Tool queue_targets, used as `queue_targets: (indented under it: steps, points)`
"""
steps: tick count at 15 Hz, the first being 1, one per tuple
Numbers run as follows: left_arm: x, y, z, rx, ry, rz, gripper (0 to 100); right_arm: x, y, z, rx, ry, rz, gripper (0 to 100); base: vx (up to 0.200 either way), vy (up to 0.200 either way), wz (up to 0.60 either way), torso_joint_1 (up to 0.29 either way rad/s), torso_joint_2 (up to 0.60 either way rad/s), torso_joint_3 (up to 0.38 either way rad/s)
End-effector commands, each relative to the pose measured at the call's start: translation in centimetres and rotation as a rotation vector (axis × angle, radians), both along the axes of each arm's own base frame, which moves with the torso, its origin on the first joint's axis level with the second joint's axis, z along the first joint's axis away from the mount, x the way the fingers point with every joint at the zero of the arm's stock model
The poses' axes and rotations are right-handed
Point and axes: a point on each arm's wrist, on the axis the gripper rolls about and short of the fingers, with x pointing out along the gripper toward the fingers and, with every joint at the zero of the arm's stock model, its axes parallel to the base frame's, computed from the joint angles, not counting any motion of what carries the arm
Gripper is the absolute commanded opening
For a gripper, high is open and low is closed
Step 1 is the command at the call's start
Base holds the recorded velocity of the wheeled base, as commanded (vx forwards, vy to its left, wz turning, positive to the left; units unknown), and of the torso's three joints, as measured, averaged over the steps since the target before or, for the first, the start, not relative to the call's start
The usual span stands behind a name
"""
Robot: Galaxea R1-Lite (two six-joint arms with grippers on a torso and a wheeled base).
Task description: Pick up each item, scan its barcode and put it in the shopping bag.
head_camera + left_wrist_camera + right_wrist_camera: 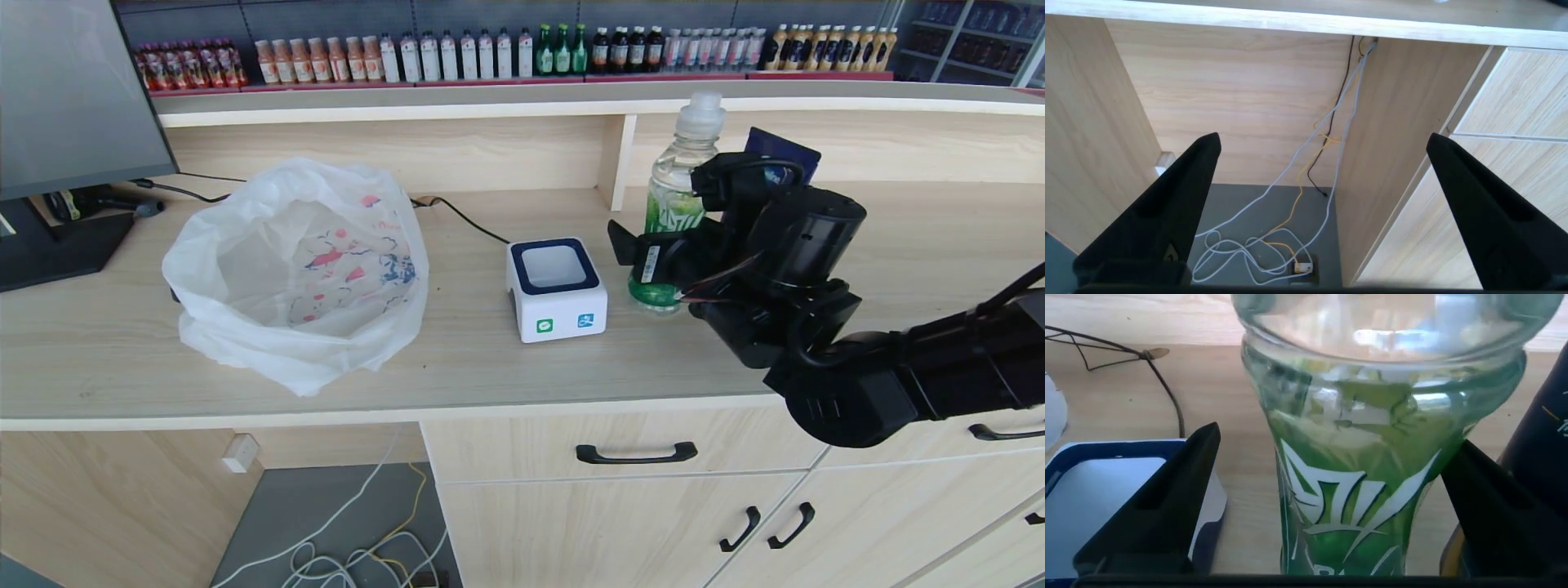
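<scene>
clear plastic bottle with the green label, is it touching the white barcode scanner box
Apart. In the head view bare wooden counter shows between the clear plastic green-labelled bottle and the white blue-rimmed barcode scanner.

Bottle (1372, 482) inside spread right pincer (1339, 457), scanner (1094, 490) beside.

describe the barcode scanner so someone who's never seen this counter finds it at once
On the long wooden counter, look between the crumpled white shopping bag and the green-labelled bottle. The scanner is the small white cube standing there, touching neither. Only it has a dark blue frame around a pale window on top.
</scene>
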Motion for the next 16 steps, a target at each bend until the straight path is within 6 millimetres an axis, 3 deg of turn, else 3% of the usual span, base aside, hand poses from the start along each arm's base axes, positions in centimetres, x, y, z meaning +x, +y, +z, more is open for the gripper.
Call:
queue_targets:
  steps: [1,11,16]
  points:
    - [0.0,0.0,0.0,0.000,0.000,0.000,100,0.4,0.0,-0.4,-0.003,0.001,-0.007,100,0.000,0.000,0.00,0.000,0.00,0.000]
    - [0.0,0.0,0.0,0.000,0.000,0.000,100,1.6,-0.6,-1.1,-0.005,-0.003,-0.033,100,0.000,0.000,0.00,0.000,0.00,0.000]
    - [0.0,0.0,0.0,0.001,0.000,0.000,100,1.3,0.2,-1.4,-0.012,0.006,-0.012,100,0.000,0.000,0.00,0.000,0.00,0.000]
